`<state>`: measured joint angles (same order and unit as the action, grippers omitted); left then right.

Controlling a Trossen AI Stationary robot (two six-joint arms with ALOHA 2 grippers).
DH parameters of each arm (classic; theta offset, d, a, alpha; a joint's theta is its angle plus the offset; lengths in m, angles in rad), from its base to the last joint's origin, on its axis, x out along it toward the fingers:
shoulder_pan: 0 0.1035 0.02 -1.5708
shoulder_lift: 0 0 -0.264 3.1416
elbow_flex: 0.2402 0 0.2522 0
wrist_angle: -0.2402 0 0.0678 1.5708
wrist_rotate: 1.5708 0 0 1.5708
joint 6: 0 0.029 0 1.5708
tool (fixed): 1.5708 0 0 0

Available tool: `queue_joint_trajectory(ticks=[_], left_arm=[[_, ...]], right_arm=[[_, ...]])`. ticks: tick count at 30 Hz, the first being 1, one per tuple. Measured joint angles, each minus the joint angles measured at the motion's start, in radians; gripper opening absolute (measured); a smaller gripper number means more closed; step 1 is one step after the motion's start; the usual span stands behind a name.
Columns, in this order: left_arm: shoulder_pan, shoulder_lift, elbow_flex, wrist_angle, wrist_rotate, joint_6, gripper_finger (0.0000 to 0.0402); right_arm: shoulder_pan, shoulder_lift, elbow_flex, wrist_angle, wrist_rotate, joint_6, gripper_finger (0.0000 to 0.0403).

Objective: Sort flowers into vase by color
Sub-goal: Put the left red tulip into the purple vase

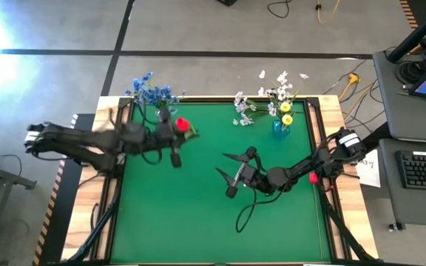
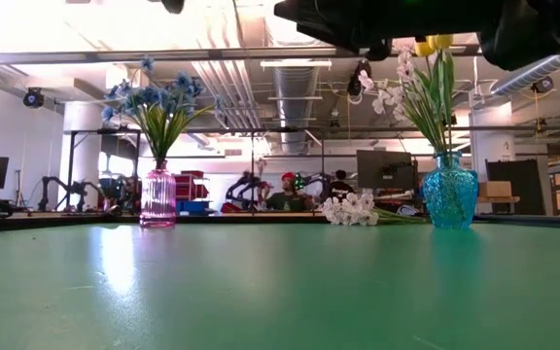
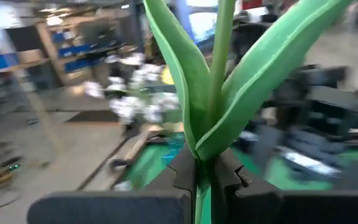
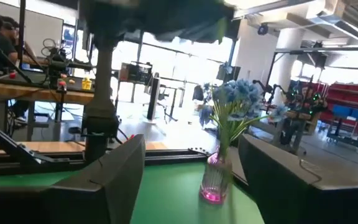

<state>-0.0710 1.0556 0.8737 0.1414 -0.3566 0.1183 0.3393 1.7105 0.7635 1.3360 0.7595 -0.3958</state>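
Left gripper (image 3: 205, 180) clamped on red tulip (image 1: 181, 125) stem, held above the mat near pink vase (image 2: 157, 196); right gripper (image 1: 233, 174) jaws wide, empty, mid-table

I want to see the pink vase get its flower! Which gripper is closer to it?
Left. The left gripper, shut on a red tulip, is high above the mat, nearer the pink vase. The right gripper, open, hangs over mid-table, farther off.

Dark jointed arms (image 1: 87, 140) (seemingly black-cabled)
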Motion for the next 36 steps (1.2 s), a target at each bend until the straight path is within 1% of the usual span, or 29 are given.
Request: queue_joint_trajectory(ticks=[2, 5, 9, 11, 14, 18, 21, 24, 28, 36], left_arm=[[0.061, -0.021, 0.101, -0.141, -0.001, 0.028, 0.0], [0.166, -0.027, 0.264, -0.299, 0.004, 0.076, 0.0], [0.331, 0.014, 0.498, -0.473, 0.043, 0.135, 0.0], [0.425, 0.055, 0.601, -0.556, 0.111, 0.147, 0.0], [0.574, 0.138, 0.732, -0.672, 0.271, 0.155, 0.0], [0.768, 0.251, 0.853, -0.764, 0.476, 0.159, 0.0], [0.88, 0.318, 0.89, -0.802, 0.64, 0.184, 0.0], [0.959, 0.362, 0.885, -0.799, 0.729, 0.195, 0.0], [1.033, 0.401, 0.858, -0.814, 0.747, 0.21, 0.0], [1.098, 0.464, 0.854, -0.809, 0.75, 0.296, 0.0]], right_arm=[[0.0, -0.001, 0.0, 0.001, 0.001, -0.01, 0.0259], [0.0, -0.001, 0.0, -0.009, 0.001, -0.007, 0.0264], [0.0, -0.001, 0.0, -0.031, 0.0, 0.008, 0.0267], [-0.001, -0.001, 0.0, -0.043, -0.001, 0.023, 0.0267], [-0.006, -0.001, 0.0, -0.054, -0.004, 0.03, 0.0264], [-0.011, -0.001, 0.0, -0.094, -0.007, 0.045, 0.0259], [-0.011, -0.001, 0.0, -0.122, 0.001, 0.046, 0.0258], [-0.011, -0.001, 0.0, -0.136, 0.001, 0.044, 0.0261], [-0.019, -0.001, 0.0, -0.137, 0.0, 0.013, 0.0262], [-0.113, -0.001, 0.0, -0.167, -0.001, -0.006, 0.0251]])
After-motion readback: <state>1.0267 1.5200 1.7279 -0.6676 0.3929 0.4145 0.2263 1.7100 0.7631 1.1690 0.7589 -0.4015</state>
